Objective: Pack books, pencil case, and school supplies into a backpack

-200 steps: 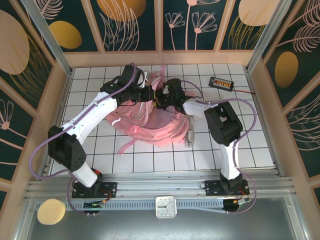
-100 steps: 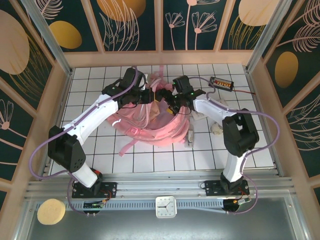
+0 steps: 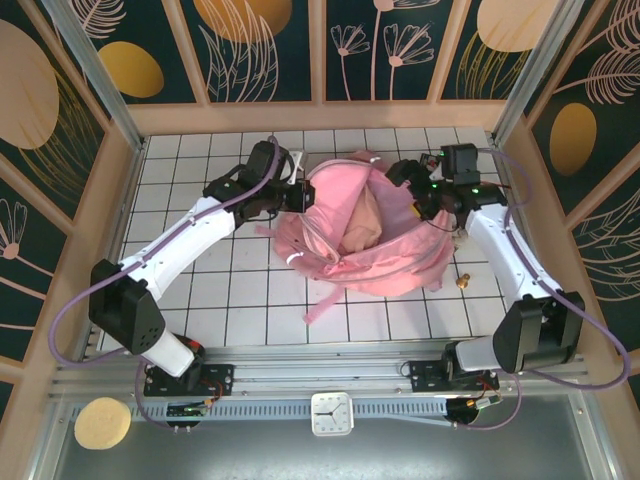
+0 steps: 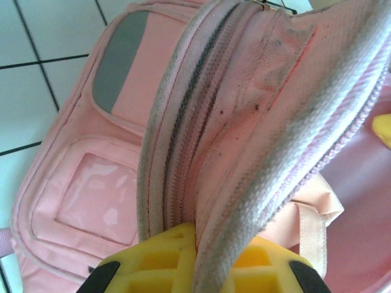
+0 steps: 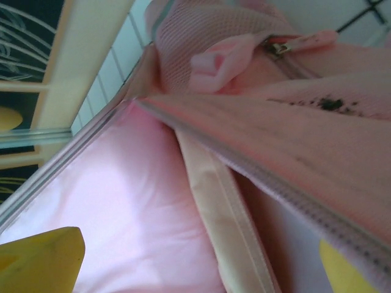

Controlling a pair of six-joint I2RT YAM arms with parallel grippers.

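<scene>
Backpack [image 3: 380, 260] lies right of centre on the tiled table [image 3: 200, 300], main compartment gaping toward the camera, straps trailing toward the near edge. I have the left gripper [image 3: 297, 196] clenched on the left side of the zipper rim. In the left wrist view the yellow pads [image 4: 165, 256] pinch the webbing edge tight and lift it.

The right gripper [image 3: 425, 192] sits at the opposite rim, released. In the right wrist view its fingers [image 5: 36, 256] stand wide apart with the zipper edge running between them, nothing pinched. Pink lining and a beige inner panel [image 5: 214, 201] are visible. I can't tell what's inside, the folds hide it. A zipper pull [image 5: 282, 44] sits further along the rim near a mesh pocket. A small brass-coloured bit [image 3: 462, 281] lies on the table just right of the bag.

My read is that this is the mouth-handling step: the bag is spread open, either for loading or about to be shut. Next, I'd have the right either close on its rim or go to that pull. The left must hold tension or the soft rim sags. Watch for lining caught in the zipper.
</scene>
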